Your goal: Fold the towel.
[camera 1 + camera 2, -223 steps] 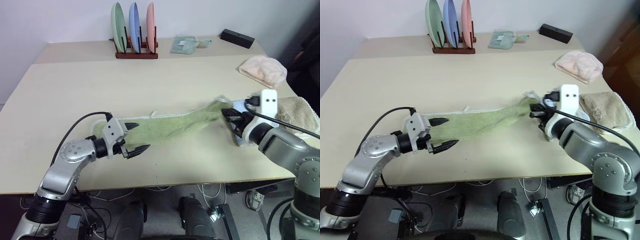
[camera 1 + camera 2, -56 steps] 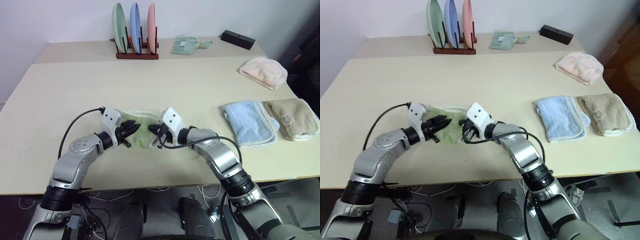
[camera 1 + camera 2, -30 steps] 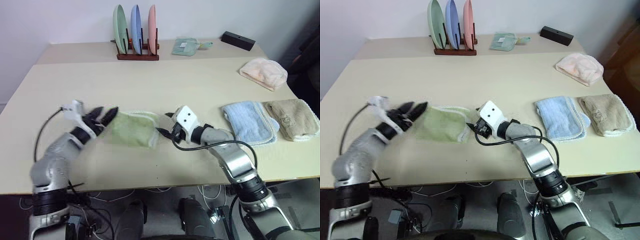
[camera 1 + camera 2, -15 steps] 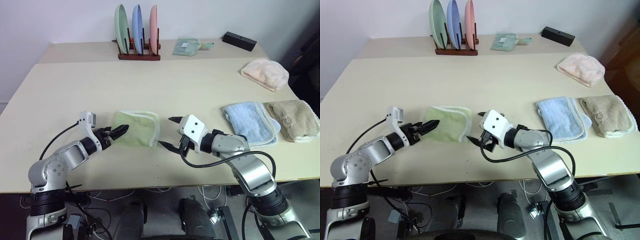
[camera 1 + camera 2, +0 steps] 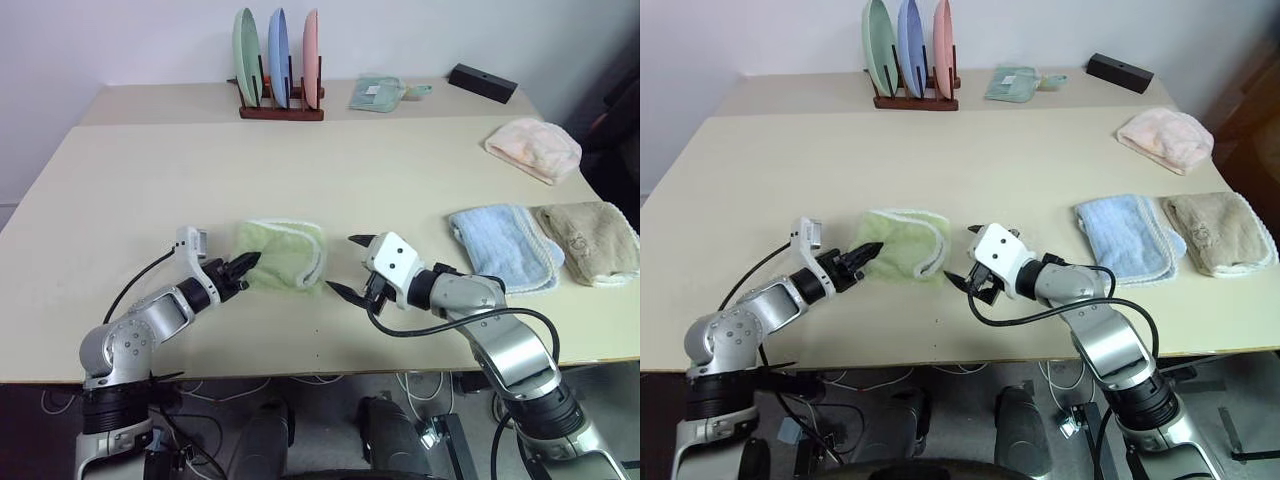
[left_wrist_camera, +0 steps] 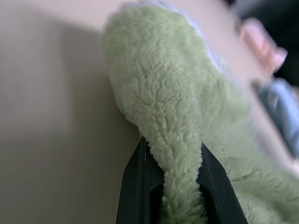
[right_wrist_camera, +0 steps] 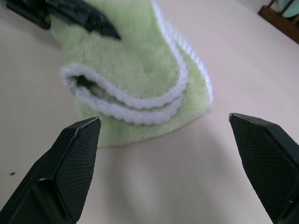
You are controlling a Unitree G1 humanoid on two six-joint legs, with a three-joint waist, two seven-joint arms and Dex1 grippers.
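Left wrist view: a ridge of the folded towel [image 6: 177, 116] is pinched between the left gripper [image 5: 243, 264] fingers at the near-left part of the table [image 5: 400, 170], while the right gripper [image 5: 347, 268] is held spread wide just beside the towel's white-edged side.

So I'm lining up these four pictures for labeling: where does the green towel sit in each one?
Left eye view: the green towel lies folded, left of centre, between the two claws.
Right eye view: just left of centre, near the table's front.
Left wrist view: a fold stands pinched between the left claw fingers.
Right wrist view: upper middle, beyond the open right claw.
Shared landmark: its whitish stitched edging.
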